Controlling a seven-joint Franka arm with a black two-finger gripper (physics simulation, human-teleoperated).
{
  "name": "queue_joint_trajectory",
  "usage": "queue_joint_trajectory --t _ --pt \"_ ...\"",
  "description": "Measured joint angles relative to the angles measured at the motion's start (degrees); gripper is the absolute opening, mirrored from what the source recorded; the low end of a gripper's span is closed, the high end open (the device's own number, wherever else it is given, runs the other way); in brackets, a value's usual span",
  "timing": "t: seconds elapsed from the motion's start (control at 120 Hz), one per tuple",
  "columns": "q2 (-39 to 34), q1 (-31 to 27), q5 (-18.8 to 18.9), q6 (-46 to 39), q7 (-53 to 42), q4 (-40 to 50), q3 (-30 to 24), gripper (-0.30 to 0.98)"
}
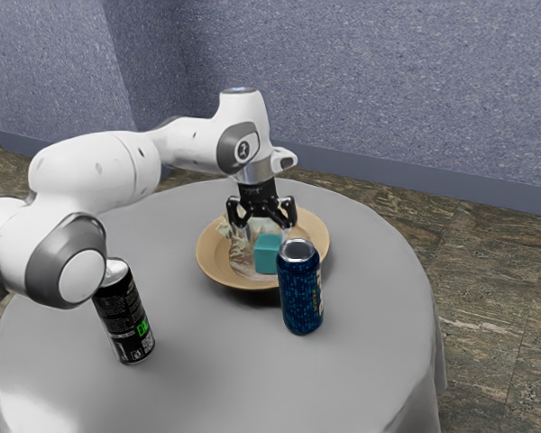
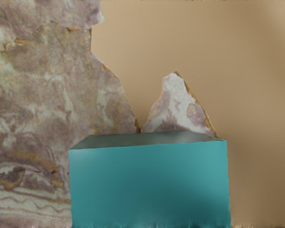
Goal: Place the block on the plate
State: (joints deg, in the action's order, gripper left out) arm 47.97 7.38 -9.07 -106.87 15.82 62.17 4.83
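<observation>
Exterior view, teal block (image 1: 266, 256) over plate (image 1: 212, 260), black can (image 1: 120, 311), illegible green lettering (image 1: 143, 327)

Block (image 1: 267, 256) over plate (image 1: 213, 263), can (image 1: 300, 289) before — another (image 1: 124, 316) (exterior view's left)

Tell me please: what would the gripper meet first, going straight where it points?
Pointing down, the gripper would probably meet the teal block first; depth is unclear, so it may already be there.

Round table (image 1: 207, 370): is wearing a grey cloth (image 1: 424, 388), which is draping over its edge.
Tan plate (image 1: 214, 264): is resting on the cloth.
Blue can (image 1: 299, 293): is standing beside the plate, hiding some rim from me.
Black can (image 1: 124, 316): is standing well apart from the blue one.
</observation>
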Motion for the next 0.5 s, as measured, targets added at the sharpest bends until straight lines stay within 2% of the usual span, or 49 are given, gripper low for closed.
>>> queue_joint_trajectory --t 0.5 --pt "-5.42 0.68 1.49 9.41 -1.43 0.26 0.2 0.68"
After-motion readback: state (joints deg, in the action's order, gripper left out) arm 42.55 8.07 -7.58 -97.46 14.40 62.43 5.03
